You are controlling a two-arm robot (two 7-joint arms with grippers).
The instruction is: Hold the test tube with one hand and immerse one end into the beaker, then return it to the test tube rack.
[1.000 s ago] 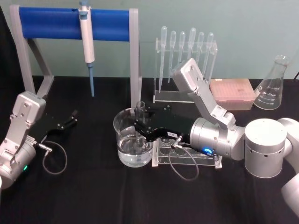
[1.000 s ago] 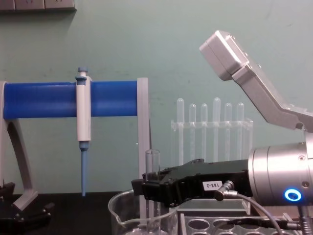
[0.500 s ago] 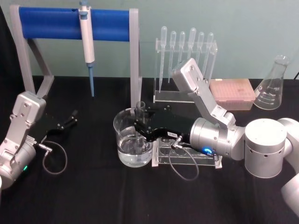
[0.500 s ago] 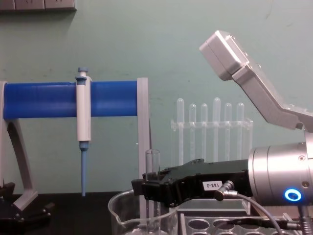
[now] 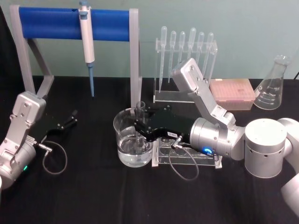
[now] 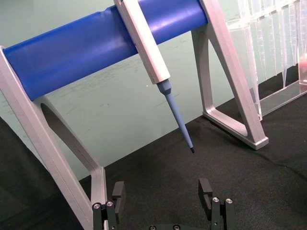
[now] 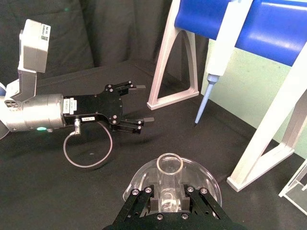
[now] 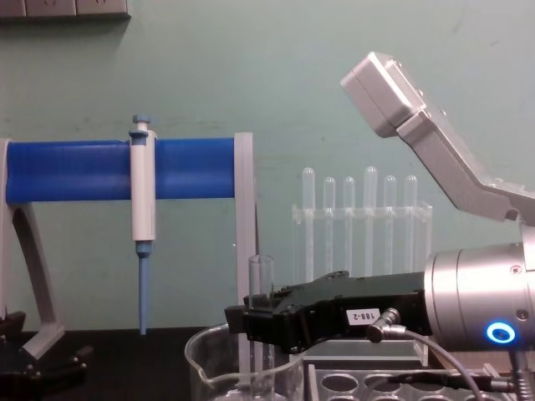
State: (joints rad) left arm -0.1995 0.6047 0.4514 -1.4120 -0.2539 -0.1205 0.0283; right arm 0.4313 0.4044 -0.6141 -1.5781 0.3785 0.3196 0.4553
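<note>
The clear test tube (image 5: pixel 140 112) stands upright inside the wide glass beaker (image 5: pixel 122 140), which holds some liquid. My right gripper (image 5: pixel 140 122) is shut on the test tube at mid-height, its black jaws reaching over the beaker rim. The chest view shows the tube's open top (image 8: pixel 262 271) above the right gripper (image 8: pixel 251 322) and its lower part inside the beaker (image 8: pixel 209 368). From the right wrist, the tube mouth (image 7: pixel 169 165) sits between the jaws above the beaker (image 7: pixel 201 179). My left gripper (image 5: pixel 72 116) rests open at the left, low over the black cloth.
A blue-barred stand (image 5: pixel 70 23) holds a white-and-blue pipette (image 5: pixel 87 42) at the back left. A clear rack of plastic pipettes (image 5: pixel 187 56) stands behind. A clear holed rack (image 5: pixel 187 151) lies beside the beaker. A pink box (image 5: pixel 232 93) and a flask (image 5: pixel 273 84) stand at the right.
</note>
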